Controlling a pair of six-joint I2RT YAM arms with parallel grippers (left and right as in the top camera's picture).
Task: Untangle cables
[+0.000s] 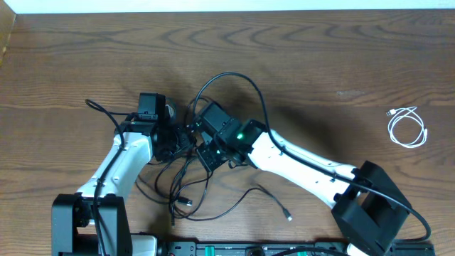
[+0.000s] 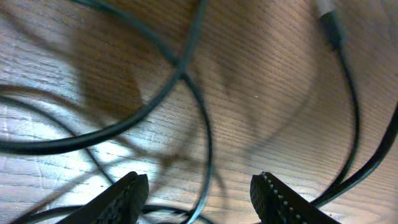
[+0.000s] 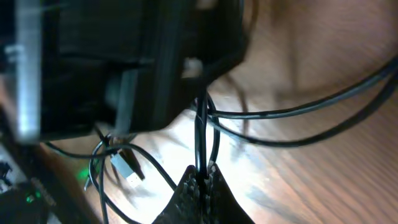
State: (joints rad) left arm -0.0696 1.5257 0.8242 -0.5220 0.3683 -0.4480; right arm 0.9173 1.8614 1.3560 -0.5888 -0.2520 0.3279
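A tangle of black cables (image 1: 186, 169) lies mid-table. Both grippers meet over the tangle. My left gripper (image 1: 169, 146) is open; in the left wrist view its fingers (image 2: 127, 198) straddle a thin black strand (image 2: 206, 140) on the wood without touching it. My right gripper (image 1: 197, 131) is shut on a black cable (image 3: 200, 134) that rises straight out of the closed tips (image 3: 203, 179). A USB plug (image 3: 126, 168) lies just left of that cable. Much of the knot is hidden under the arms.
A coiled white cable (image 1: 407, 126) lies alone at the far right. A loose black end with a plug (image 1: 284, 211) trails toward the front edge. In the right wrist view, the left arm's body (image 3: 124, 56) looms close above the right gripper.
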